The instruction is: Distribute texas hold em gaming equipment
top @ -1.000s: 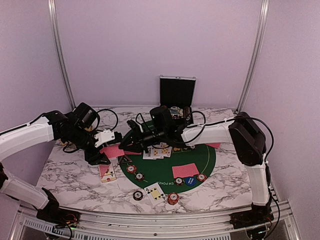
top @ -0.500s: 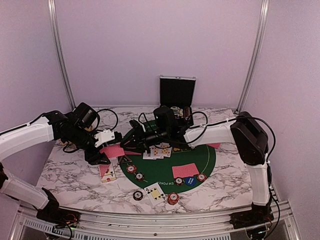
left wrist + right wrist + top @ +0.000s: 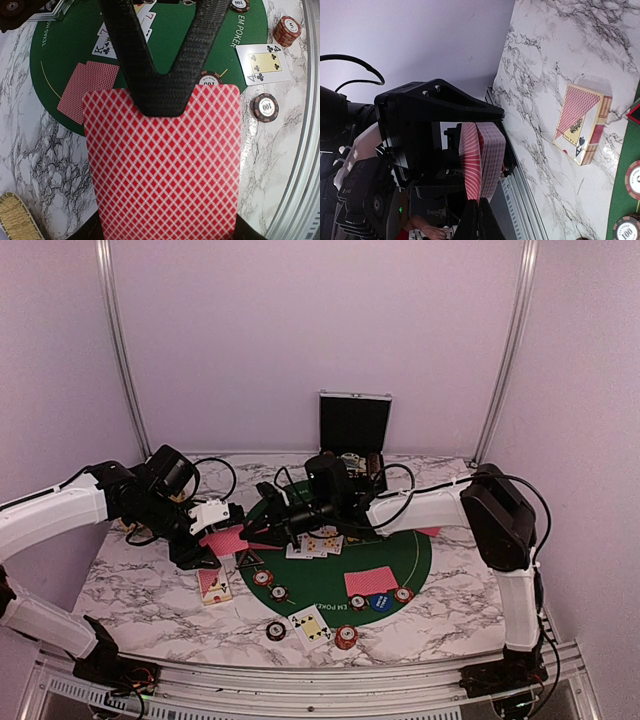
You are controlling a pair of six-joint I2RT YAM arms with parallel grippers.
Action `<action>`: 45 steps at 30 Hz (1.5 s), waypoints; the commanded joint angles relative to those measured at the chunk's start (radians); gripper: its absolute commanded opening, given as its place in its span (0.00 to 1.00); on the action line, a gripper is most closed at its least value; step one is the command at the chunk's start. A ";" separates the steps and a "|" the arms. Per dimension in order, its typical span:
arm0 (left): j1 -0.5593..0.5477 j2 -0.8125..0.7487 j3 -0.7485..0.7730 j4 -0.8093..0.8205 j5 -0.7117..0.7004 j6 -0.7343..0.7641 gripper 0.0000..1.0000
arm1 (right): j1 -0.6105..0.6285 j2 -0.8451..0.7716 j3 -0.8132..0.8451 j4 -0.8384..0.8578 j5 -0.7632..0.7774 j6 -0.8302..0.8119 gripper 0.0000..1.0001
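My left gripper (image 3: 222, 540) is shut on a deck of red-backed playing cards (image 3: 230, 541), held above the mat's left edge. The top card (image 3: 165, 165) fills the left wrist view. My right gripper (image 3: 256, 533) reaches in from the right. Its black fingers (image 3: 160, 75) pinch the top card's far edge. In the right wrist view my right gripper (image 3: 481, 212) is shut on the edge of a red-backed card (image 3: 482, 160) peeling from the deck. Face-up cards (image 3: 318, 543), several red-backed cards (image 3: 370, 582), poker chips (image 3: 346, 637), a blue disc (image 3: 380, 602) and a dark triangular token (image 3: 248, 560) lie about the mat.
A round green felt mat (image 3: 420, 550) covers the marble table's middle. A card box (image 3: 215, 583) lies left of it, also in the right wrist view (image 3: 582, 125). An open black case (image 3: 354, 425) stands at the back. A straw basket (image 3: 17, 220) shows at lower left.
The right arm shifted very slightly beside the deck. The left gripper and the deck have not visibly moved.
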State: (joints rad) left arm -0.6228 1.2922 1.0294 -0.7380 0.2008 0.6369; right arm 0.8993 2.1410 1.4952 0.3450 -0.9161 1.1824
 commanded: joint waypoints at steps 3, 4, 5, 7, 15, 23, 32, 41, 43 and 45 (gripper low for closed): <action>0.001 -0.018 0.000 0.017 -0.007 0.016 0.00 | -0.021 -0.022 0.016 0.037 -0.019 0.015 0.00; 0.001 -0.018 0.000 0.016 -0.010 0.018 0.00 | -0.032 -0.038 0.003 0.037 -0.017 0.013 0.00; 0.001 -0.019 -0.001 0.016 -0.012 0.019 0.00 | -0.044 -0.050 -0.012 0.037 -0.015 0.011 0.00; 0.001 -0.021 -0.004 0.016 -0.015 0.022 0.00 | -0.069 -0.076 -0.038 0.025 -0.017 -0.003 0.00; 0.003 -0.022 -0.014 0.014 -0.026 0.027 0.00 | -0.186 -0.190 -0.165 -0.066 -0.029 -0.089 0.00; 0.004 -0.017 -0.022 0.007 -0.023 0.023 0.00 | -0.317 -0.225 -0.242 -0.281 0.005 -0.294 0.00; 0.003 -0.018 -0.017 -0.006 -0.023 0.023 0.00 | -0.378 -0.132 -0.183 -0.596 0.112 -0.550 0.00; 0.003 -0.010 -0.008 -0.006 -0.016 0.020 0.00 | -0.392 -0.055 -0.052 -0.805 0.267 -0.696 0.00; 0.003 -0.008 -0.008 -0.007 -0.015 0.019 0.00 | -0.393 -0.036 -0.001 -0.857 0.311 -0.726 0.00; 0.003 -0.009 -0.008 -0.008 -0.014 0.017 0.00 | -0.393 -0.015 0.042 -0.906 0.342 -0.755 0.00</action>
State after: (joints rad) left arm -0.6228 1.2922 1.0130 -0.7319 0.1749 0.6548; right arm 0.5117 2.0876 1.4399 -0.4377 -0.6743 0.5205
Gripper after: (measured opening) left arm 0.651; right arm 0.005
